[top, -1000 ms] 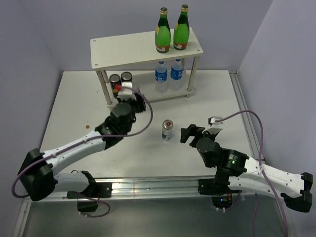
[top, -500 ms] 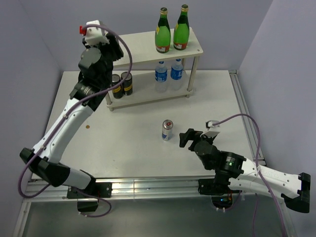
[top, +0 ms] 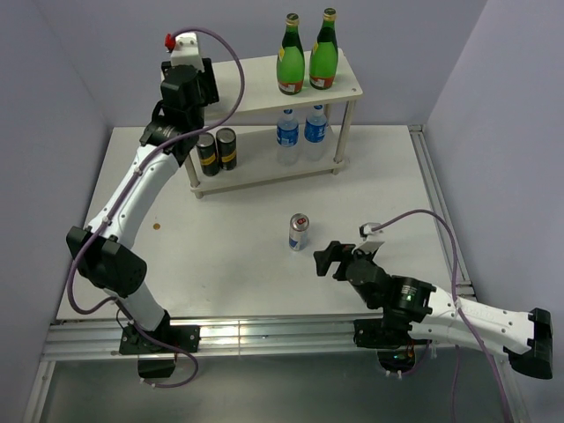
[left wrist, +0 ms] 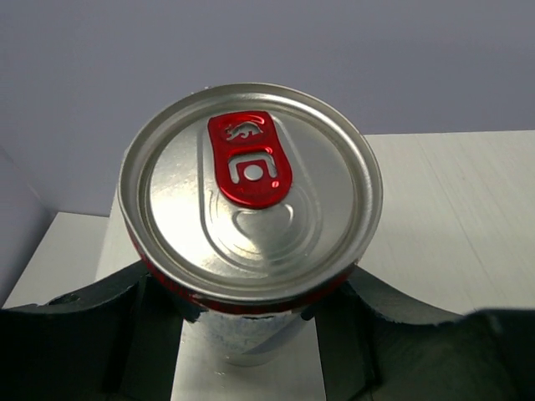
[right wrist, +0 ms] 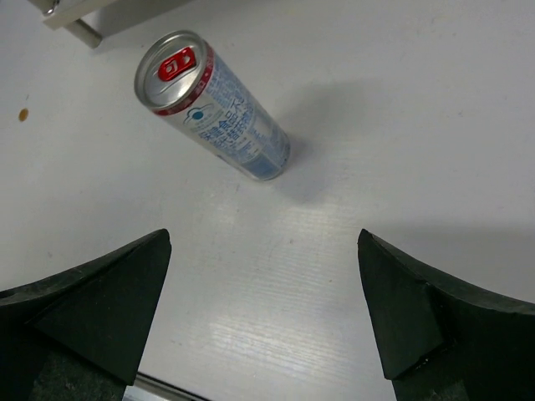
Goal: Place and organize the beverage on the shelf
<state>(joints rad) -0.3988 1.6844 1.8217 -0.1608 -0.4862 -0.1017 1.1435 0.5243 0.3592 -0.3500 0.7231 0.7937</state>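
open white tabletop (top: 220,264) lies on every side of the slim silver-blue can with the red tab (top: 299,232), upright at centre frame and well apart from the pale wood-grain two-tier shelf (top: 238,88) at upper centre. the right gripper (right wrist: 263,251) sits low, just right of that can, fingers spread wide. the left gripper (left wrist: 255,316) is up at the shelf's upper-left corner, clamped on a second silver can with a red ring-pull (left wrist: 251,192). two green glass bottles with yellow labels (top: 290,57) stand at the top board's right end. two clear blue-labelled water bottles (top: 287,134) are below them, with two dark cans (top: 226,148) at the lower board's left. overhead, the held can is hard to make out against the gripper. in the wrist view its label is cut off.
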